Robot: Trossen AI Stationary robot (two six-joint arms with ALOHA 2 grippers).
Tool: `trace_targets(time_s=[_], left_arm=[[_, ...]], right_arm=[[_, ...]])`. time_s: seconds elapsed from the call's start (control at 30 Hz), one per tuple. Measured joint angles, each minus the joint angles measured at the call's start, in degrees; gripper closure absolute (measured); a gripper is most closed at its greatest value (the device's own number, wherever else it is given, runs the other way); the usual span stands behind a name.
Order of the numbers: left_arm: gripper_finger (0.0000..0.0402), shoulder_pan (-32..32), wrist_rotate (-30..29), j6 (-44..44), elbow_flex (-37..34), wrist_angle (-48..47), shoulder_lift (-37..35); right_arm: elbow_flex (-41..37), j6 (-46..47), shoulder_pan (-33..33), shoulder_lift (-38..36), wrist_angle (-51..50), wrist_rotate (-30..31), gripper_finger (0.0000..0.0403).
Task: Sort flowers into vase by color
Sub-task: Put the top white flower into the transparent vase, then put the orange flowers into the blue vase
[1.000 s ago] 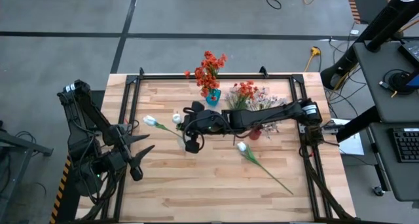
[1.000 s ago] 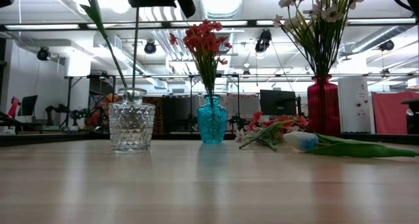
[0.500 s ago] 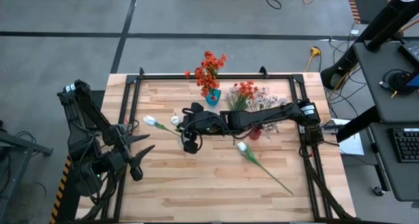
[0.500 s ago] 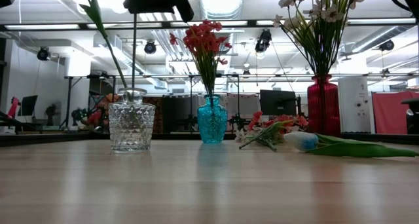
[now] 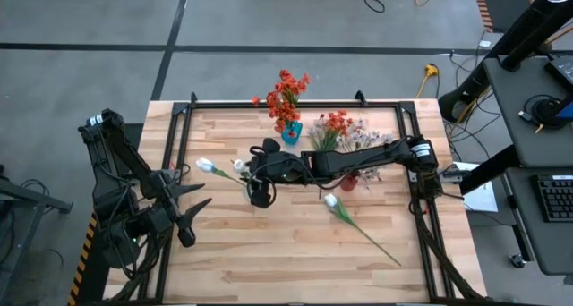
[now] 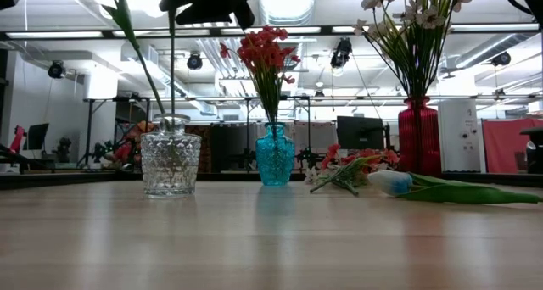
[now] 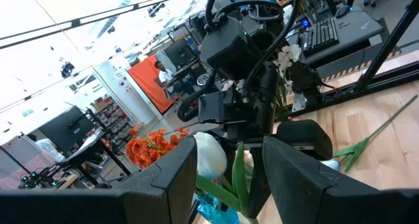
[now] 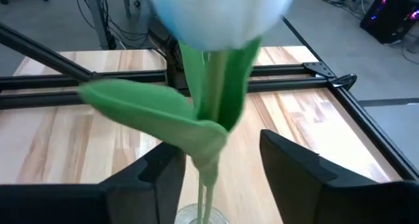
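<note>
White tulip-like bud on a long green stem stands upright in the clear cut-glass vase, its stem dropping straight into the mouth. My right gripper hangs directly above that vase. Its two dark fingers are spread apart on either side of the stem, with a gap on each side, so the flower is let go rather than pinched. A broad green leaf folds out from the stem between them.

A second white tulip shares the same vase, leaning away from the upright one toward my left arm's side.

Just beyond the clear vase stands a small teal glass vase holding a bunch of orange-red blossoms. Past that, farther along the same side, a loose heap of orange-red and pale pink-white sprays lies flat on the light wooden table. A tall red glass vase with pale small-blossom stems rises beside the heap.

Another white tulip with a long stem lies on the boards, away from the clear vase on my right arm's side.

Well apart from the clear vase, at the table's left edge, my left gripper waits with its fingers parted and nothing between them.
</note>
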Motion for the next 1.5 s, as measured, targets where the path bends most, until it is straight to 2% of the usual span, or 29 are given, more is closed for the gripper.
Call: trace_targets(time_s=[0.37,0.6,0.9,1.23,1.37,1.5], left_arm=[[0.0244,-0.02,0.0,-0.02,-0.02,0.0,0.0],[0.0245,-0.01,0.0,-0.17,-0.02,0.0,0.0],[0.0245,-0.02,0.0,-0.17,-0.02,-0.02,0.0],[0.0245,0.03,1.66,-0.73,-0.02,0.07,0.02],[0.0245,0.49,2.53,-1.5,-0.02,1.69,0.38],[0.0245,1.88,2.62,2.42,-0.02,6.87,2.13]], right_arm=[[4.82,-0.24,0.0,-0.11,-7.13,0.0,0.0139],[8.29,-0.98,0.0,-0.11,-10.72,0.0,0.0115],[16.43,1.51,0.13,-0.11,-27.05,0.0,0.0108],[31.83,4.78,2.56,-0.13,-50.21,0.0,0.0112],[31.3,5.69,5.02,-3.48,-53.33,0.03,0.0118],[31.36,7.18,7.74,-7.46,-55.82,0.51,0.0122]])
